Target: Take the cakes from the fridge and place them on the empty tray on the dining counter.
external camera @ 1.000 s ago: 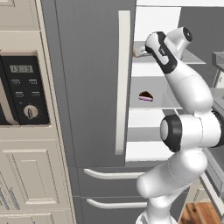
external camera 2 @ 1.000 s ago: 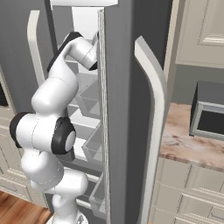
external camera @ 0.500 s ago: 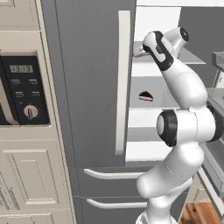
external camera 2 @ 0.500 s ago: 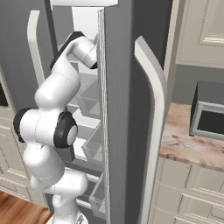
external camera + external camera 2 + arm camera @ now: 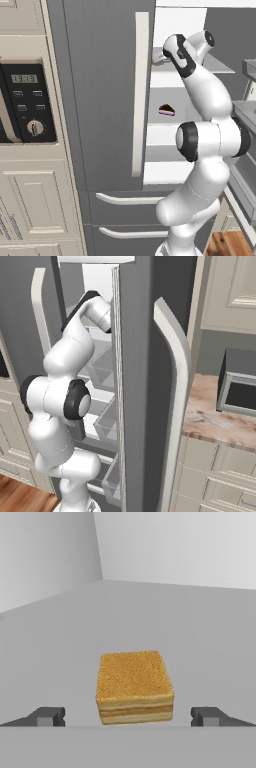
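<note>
**Hand lined up on the golden cake, with little room to spare**

The hand (image 5: 128,717) stands wide apart, its two dark fingertips (image 5: 46,716) flanking the tan-golden square cake (image 5: 134,686) without touching it. The cake sits flat on an upper shelf (image 5: 200,637) of the fridge (image 5: 105,90), close in front of the hand and roughly centred between the tips, perhaps a shade towards the right one.

The main risk, as I judge it, is a push instead of a grasp: if the hand advances off-centre, one fingertip could meet the cake's side and slide it across the smooth shelf or turn it askew, so the closing grip catches a corner. The cake looks soft and layered, so too firm a squeeze could crush it, and a grip that is too shallow could let it drop on the way out. The arm reaches in beside the closed left door, near its long cream handle (image 5: 140,95), and the withdrawal leaves little room there; a clipped elbow or wrist could jolt the load.

Inside the fridge, the chocolate wedge (image 5: 166,109) with its pink-white layer rests on a lower shelf, well apart from the hand. The open right door carries several clear bins (image 5: 105,368); I cannot tell whether anything lies in them
</note>
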